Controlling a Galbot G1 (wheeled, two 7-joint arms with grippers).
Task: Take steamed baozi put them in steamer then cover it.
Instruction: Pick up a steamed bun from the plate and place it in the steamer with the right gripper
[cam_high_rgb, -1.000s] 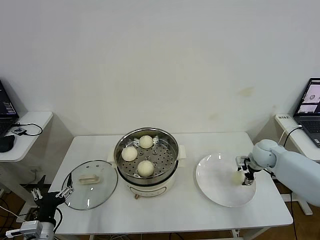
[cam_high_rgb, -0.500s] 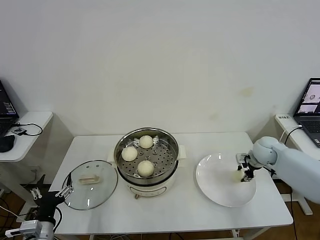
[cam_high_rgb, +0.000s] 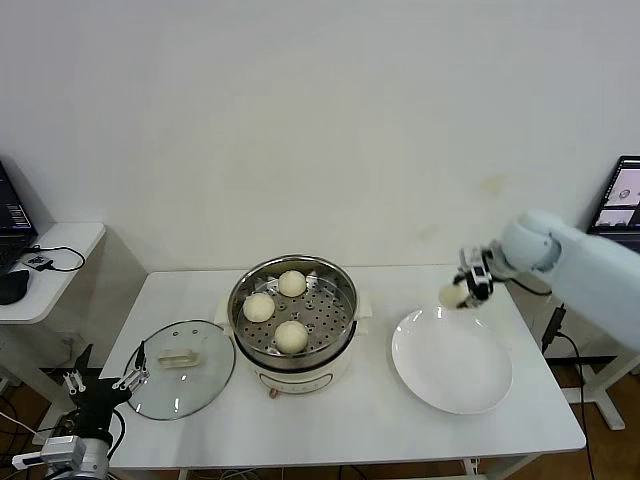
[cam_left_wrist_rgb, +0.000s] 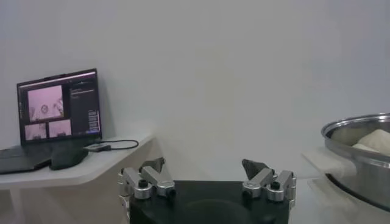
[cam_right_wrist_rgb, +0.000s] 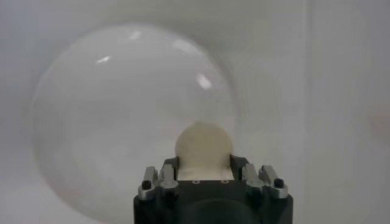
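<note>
The steamer (cam_high_rgb: 345, 290), a shiny steel pot on a white base, stands mid-table with three pale baozi (cam_high_rgb: 291, 336) on its perforated tray. My right gripper (cam_high_rgb: 458, 293) is shut on the fourth baozi (cam_high_rgb: 450, 296) and holds it in the air above the far edge of the white plate (cam_high_rgb: 451, 375), to the right of the steamer. In the right wrist view the baozi (cam_right_wrist_rgb: 203, 148) sits between the fingers with the empty plate (cam_right_wrist_rgb: 109, 122) below. My left gripper (cam_high_rgb: 103, 386) is open and empty, parked high at the table's front left corner; it also shows in the left wrist view (cam_left_wrist_rgb: 207, 175).
The glass lid (cam_high_rgb: 180, 381) with its handle lies flat on the table left of the steamer. The steamer rim (cam_left_wrist_rgb: 359, 131) shows in the left wrist view. Side desks with laptops (cam_high_rgb: 621, 205) stand at both sides of the table.
My right gripper has lifted the baozi off the plate and moved it up and toward the steamer. The plate is now empty. The left arm has not moved.
</note>
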